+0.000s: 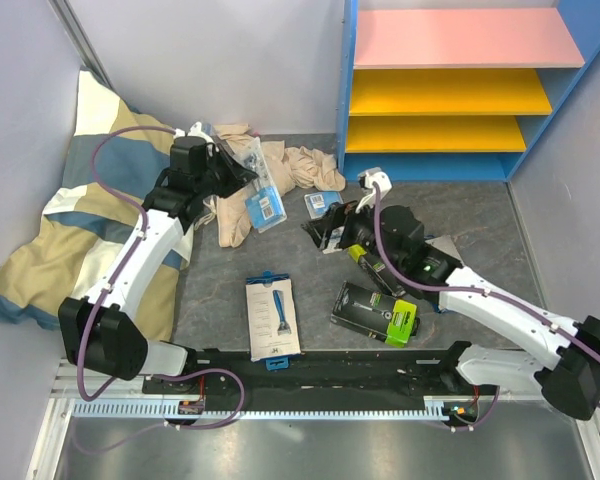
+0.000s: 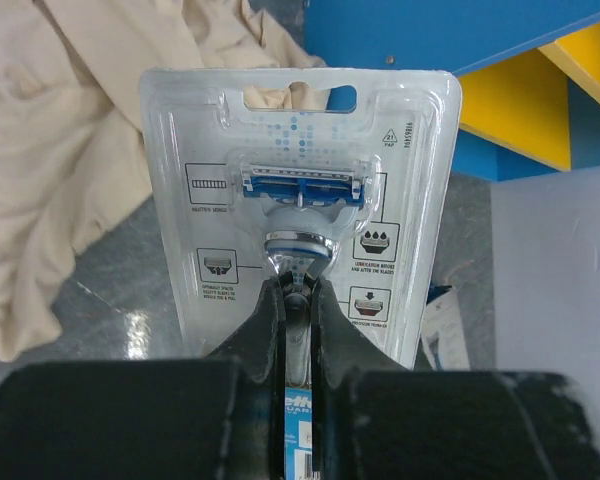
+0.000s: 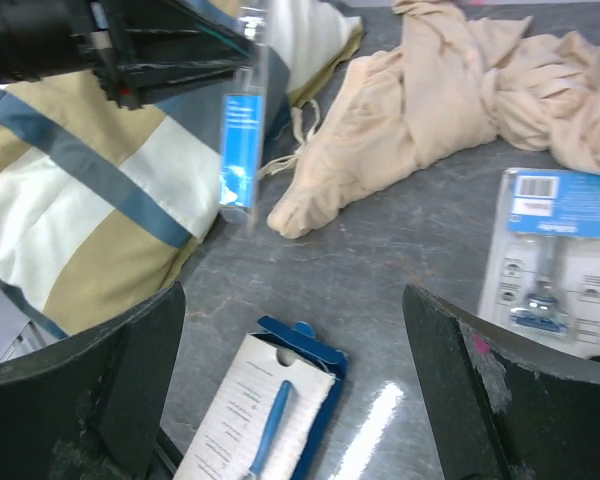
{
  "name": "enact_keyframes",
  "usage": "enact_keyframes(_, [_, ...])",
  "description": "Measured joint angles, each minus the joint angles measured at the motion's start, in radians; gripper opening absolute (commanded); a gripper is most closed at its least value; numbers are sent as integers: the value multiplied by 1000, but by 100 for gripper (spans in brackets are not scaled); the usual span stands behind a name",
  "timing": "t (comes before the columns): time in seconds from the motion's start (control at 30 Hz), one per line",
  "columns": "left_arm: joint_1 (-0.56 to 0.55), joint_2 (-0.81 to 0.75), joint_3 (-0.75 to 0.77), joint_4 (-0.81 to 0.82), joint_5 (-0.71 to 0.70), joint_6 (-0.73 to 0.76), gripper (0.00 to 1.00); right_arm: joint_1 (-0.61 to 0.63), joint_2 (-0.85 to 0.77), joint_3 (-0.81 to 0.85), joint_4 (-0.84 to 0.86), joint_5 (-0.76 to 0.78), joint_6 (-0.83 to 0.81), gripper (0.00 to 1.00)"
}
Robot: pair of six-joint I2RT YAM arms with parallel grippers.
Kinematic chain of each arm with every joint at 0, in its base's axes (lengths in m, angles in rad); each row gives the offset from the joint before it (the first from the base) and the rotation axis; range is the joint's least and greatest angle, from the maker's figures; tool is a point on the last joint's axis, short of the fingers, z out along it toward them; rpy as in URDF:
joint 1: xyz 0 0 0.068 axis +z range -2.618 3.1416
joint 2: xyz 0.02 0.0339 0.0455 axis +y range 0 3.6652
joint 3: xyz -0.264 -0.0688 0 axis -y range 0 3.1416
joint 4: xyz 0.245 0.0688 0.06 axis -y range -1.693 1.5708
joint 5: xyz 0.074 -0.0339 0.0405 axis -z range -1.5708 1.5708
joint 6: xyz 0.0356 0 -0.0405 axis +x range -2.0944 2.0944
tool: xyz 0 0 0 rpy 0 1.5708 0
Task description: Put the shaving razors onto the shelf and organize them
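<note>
Over the grey table [image 1: 230, 265], seen from above, the left gripper [image 1: 235, 172] pinches a clear blister razor pack [image 1: 263, 195] at the near edge of the beige cloth [image 1: 300, 165]; the shelf [image 1: 450, 90] stands behind and right of the cloth; the right gripper [image 1: 332, 228], jaws spread, hovers just right of the cloth, beside a second blister pack [image 1: 318, 204]; a white-blue box [image 1: 272, 318] and a black box with a lime-green end [image 1: 376, 312] lie flat, well nearer than the cloth; another black box [image 1: 365, 258] shows partly under the right arm

At the left wrist, the left gripper [image 2: 298, 300] presses together on the upright clear blister razor pack [image 2: 300, 180], the beige cloth [image 2: 60, 150] behind it to the left, the shelf [image 2: 520, 100] right of the cloth

At the right wrist, the right gripper [image 3: 292, 300] stands wide apart, gripping nothing; the white-blue box [image 3: 265, 410] lies below the beige cloth [image 3: 460, 100]; the second blister pack [image 3: 555, 250] lies flat just under the cloth's right end; the clear blister razor pack [image 3: 242, 130] hangs edge-on from the left gripper [image 3: 180, 60], left of the cloth, before the striped pillow [image 3: 80, 200]
</note>
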Motion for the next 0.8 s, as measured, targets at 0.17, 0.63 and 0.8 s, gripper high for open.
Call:
enact_keyframes(0.17, [1,-10,-47,32,5,-113,2,85,107,32,69,36,2,94])
enact_keyframes(0.63, [11,-21,-90,122,65,-194,2,135,314,160,144,44,2,73])
enact_keyframes(0.8, [12,-24,-115,149,85,-208,2,137,353,194,168,68,2,61])
